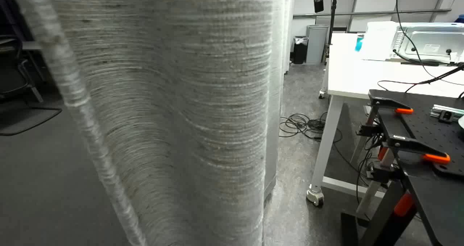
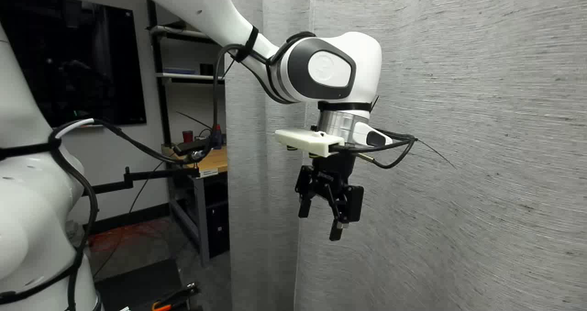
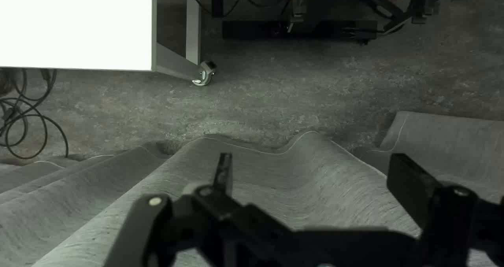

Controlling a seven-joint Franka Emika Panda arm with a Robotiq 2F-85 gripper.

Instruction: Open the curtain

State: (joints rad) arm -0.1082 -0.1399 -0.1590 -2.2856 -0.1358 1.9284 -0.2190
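A black, two-fingered gripper (image 2: 319, 220) hangs pointing down just beside the tall, light grey woven-fabric curtain (image 2: 458, 95), close in front of its broad face in an exterior view. The curtain therefore lies sideways from the gripper, its long axis upright and its folds running roughly parallel to the downturned fingers (image 2: 336, 232). The coming move, I judge, turns on this: a fold has to be met sideways and brought between those fingers. They are spread wide apart, with nothing clasped. The wrist view is dim and blurred around the fingers, so whether one brushes the curtain I cannot tell. The white, rounded robot arm (image 2: 202, 13) reaches in front of the curtain to hold the gripper there. At the curtain's foot spreads a mottled grey floor (image 3: 275, 93), and across it from the curtain, well apart, stands a white-topped bench (image 1: 348, 75) with pale metal legs. Coiled black cables (image 1: 314, 125) lie on the floor between curtain and bench.
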